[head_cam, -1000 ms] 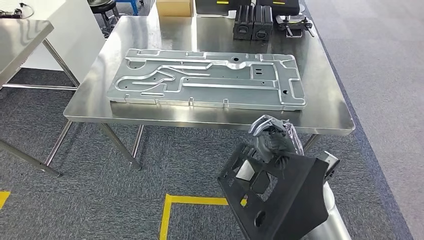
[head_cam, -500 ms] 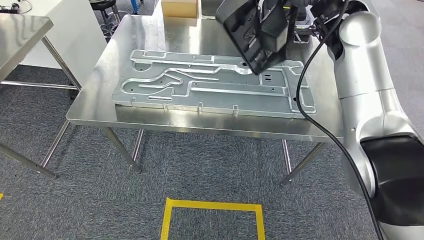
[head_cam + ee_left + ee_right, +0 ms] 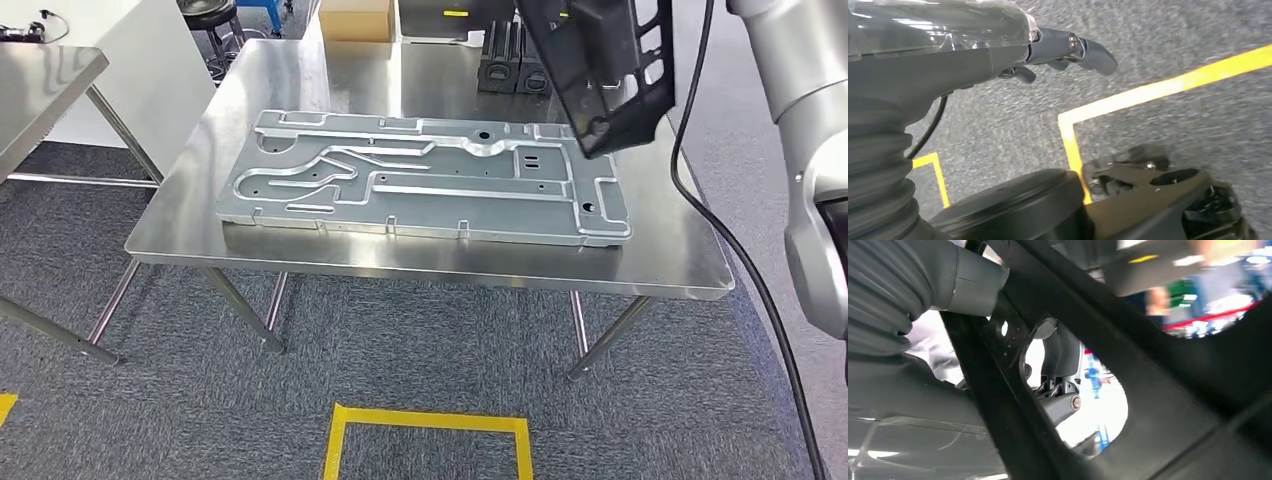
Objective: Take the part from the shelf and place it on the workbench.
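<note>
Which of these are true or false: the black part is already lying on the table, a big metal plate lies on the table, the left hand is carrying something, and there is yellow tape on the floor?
1. The black perforated plastic part lies on the steel workbench. False: the right hand holds it in the air above the bench.
2. A large grooved silver metal plate lies flat on the workbench. True.
3. The left hand carries something. False: it holds nothing, over the carpet.
4. Yellow floor tape marks the grey carpet. True.
</note>
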`<state>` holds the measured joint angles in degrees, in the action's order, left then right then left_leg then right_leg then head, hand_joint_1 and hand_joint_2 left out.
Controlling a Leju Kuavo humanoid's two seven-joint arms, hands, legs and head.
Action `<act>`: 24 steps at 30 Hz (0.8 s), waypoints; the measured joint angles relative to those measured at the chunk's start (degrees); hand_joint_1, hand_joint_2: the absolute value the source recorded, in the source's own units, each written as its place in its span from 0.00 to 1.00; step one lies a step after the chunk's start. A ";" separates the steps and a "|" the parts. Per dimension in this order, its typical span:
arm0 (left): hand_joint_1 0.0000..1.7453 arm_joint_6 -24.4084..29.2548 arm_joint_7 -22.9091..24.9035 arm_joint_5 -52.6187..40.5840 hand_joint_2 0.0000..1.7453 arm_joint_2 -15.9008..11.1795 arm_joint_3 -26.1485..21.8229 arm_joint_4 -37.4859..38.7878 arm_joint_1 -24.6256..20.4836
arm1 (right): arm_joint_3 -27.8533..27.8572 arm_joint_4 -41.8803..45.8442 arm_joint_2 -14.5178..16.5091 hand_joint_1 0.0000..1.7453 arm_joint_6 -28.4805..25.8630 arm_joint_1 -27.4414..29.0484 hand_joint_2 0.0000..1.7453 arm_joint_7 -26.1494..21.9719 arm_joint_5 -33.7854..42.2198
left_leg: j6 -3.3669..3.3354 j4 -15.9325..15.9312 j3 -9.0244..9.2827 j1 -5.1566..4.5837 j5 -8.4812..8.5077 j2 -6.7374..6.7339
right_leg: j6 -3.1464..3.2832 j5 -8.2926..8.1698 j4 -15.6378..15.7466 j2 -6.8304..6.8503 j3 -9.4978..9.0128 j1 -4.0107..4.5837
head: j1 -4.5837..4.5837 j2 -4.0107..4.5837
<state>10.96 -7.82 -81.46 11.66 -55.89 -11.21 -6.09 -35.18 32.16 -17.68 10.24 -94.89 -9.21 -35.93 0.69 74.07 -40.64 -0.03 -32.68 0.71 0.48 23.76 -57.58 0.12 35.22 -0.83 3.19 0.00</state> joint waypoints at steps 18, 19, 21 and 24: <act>0.00 -0.04 0.24 -0.02 1.00 -0.09 1.01 0.00 0.38 | -14.97 -9.20 -2.22 1.00 -3.36 -2.72 1.00 4.09 -14.19 | -2.41 -16.51 7.30 0.29 7.89 -0.27 | -3.32 3.14 -11.50 -0.35 6.08 -0.54 | -0.02 0.00; 0.00 -0.17 0.34 0.12 1.00 -0.09 1.02 0.00 0.38 | -15.86 -9.74 -2.18 1.00 -4.10 -2.39 1.00 5.34 -15.09 | -2.18 -16.35 7.38 0.26 7.64 -0.19 | -3.25 1.28 -7.46 -0.27 4.19 -0.59 | -0.02 0.00; 0.00 -0.60 0.67 0.48 1.00 -0.10 1.00 0.00 0.38 | -16.84 -10.84 -2.06 1.00 -6.21 -1.41 1.00 7.38 -15.63 | -1.65 -15.92 7.28 0.14 7.24 -0.04 | -2.77 -0.55 -1.77 -0.25 1.65 -0.32 | -0.01 0.00; 0.00 -1.01 1.16 1.07 1.00 -0.17 0.93 0.00 0.52 | -17.22 -12.40 -2.01 1.00 -8.31 0.28 1.00 8.87 -15.50 | -0.89 -15.92 7.12 0.03 6.99 0.00 | -1.72 -0.31 -0.89 -0.37 1.42 -0.13 | -0.01 0.00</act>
<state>9.95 -6.66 -80.38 11.49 -54.96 -11.21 -5.56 -52.40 19.76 -19.70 1.94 -94.62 -0.34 -51.44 -0.20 58.16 -33.52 0.00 -25.69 0.71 -1.24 23.45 -58.48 -0.25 36.64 -0.95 3.18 0.00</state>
